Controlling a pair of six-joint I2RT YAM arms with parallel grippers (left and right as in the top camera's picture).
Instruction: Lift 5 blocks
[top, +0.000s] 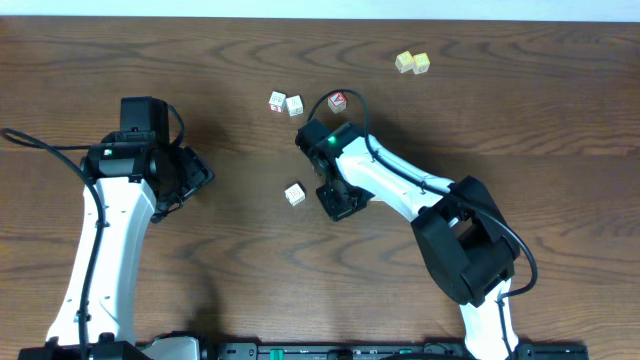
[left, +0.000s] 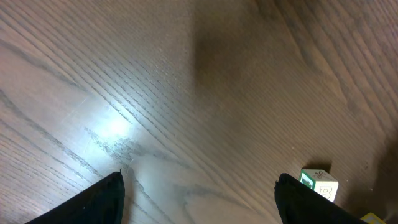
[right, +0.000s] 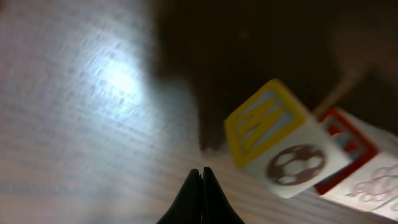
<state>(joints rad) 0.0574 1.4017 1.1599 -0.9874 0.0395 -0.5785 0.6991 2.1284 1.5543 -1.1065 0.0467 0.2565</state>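
3 of 6 seen overhead: single block (top: 293, 194) just beside right gripper (top: 336, 205), at its 9 o'clock; block pair (top: 277, 101) at 11 o'clock, well apart. Right gripper closed, empty; left gripper (left: 202, 205) fully spread, empty. Judged light, rigid, smooth wood: pinch 2 opposite flat faces, mid-height.

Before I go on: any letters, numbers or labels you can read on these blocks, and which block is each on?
"M", probably, blurred: yellow-framed face of the football block, right wrist view.
Red-framed block beside it: markings too blurred to read.
Green-marked block, left wrist view: outlined figure too small to read.
Overhead view: nothing large enough to read.
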